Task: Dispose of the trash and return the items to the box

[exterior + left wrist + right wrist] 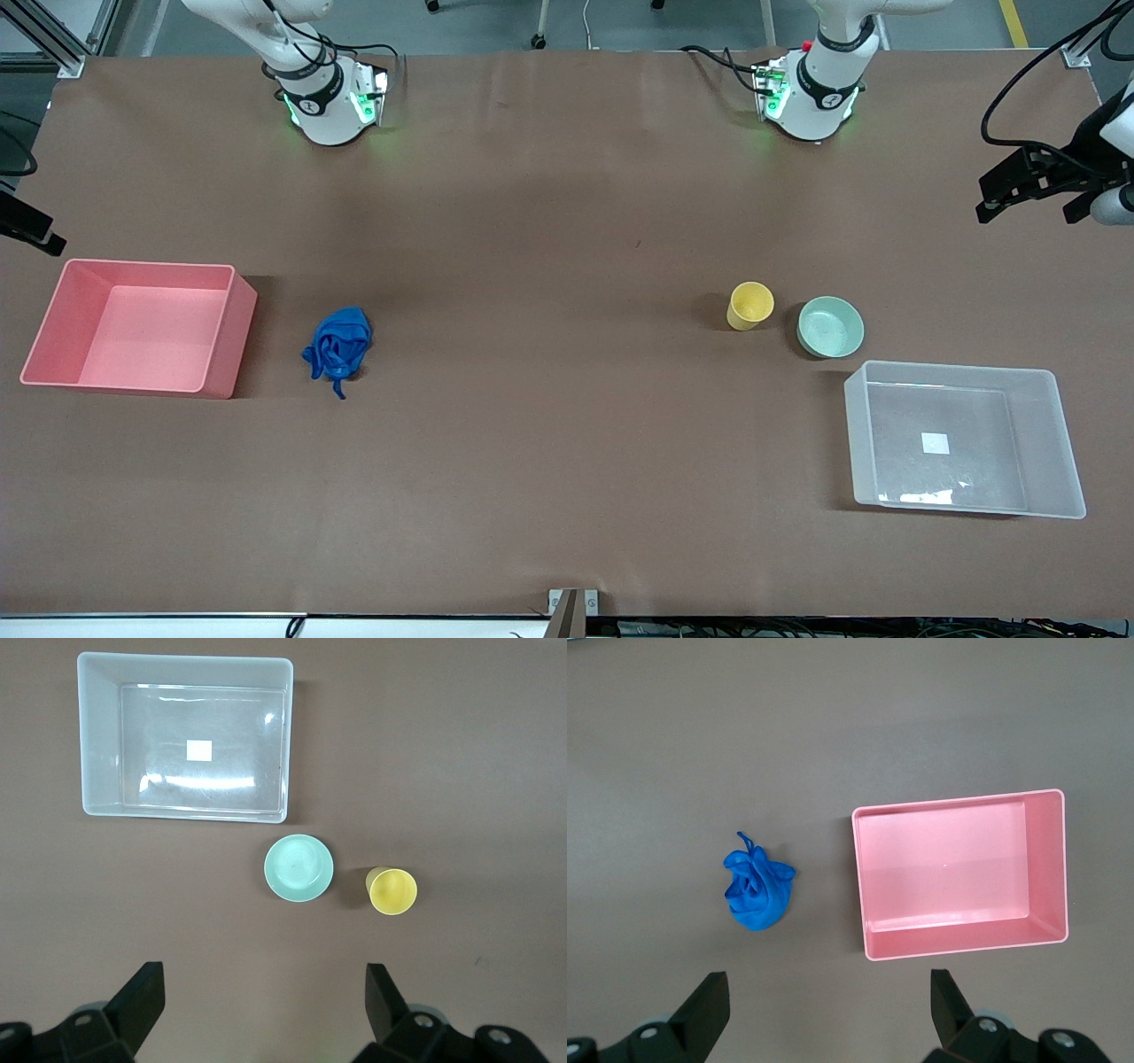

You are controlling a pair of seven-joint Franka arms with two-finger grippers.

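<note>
Pink bin: at right arm's end of desk.
Blue cloth: just beside bin.
Yellow cup, mint bowl: near clear box.
Right claw: spread, high above desk.
Left claw: spread, aloft.

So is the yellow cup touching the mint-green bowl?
Apart. The left wrist view shows bare table between the yellow cup and the mint-green bowl; the front view shows the same gap.

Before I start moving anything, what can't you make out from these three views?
- Front view: the right gripper is cut off by the edge.
- Left gripper, right gripper: wrist views' edges crop them to the open fingers.
- Blue cloth: its folds hide anything wrapped inside.
- White sticker in the clear box: too small to read.
</note>
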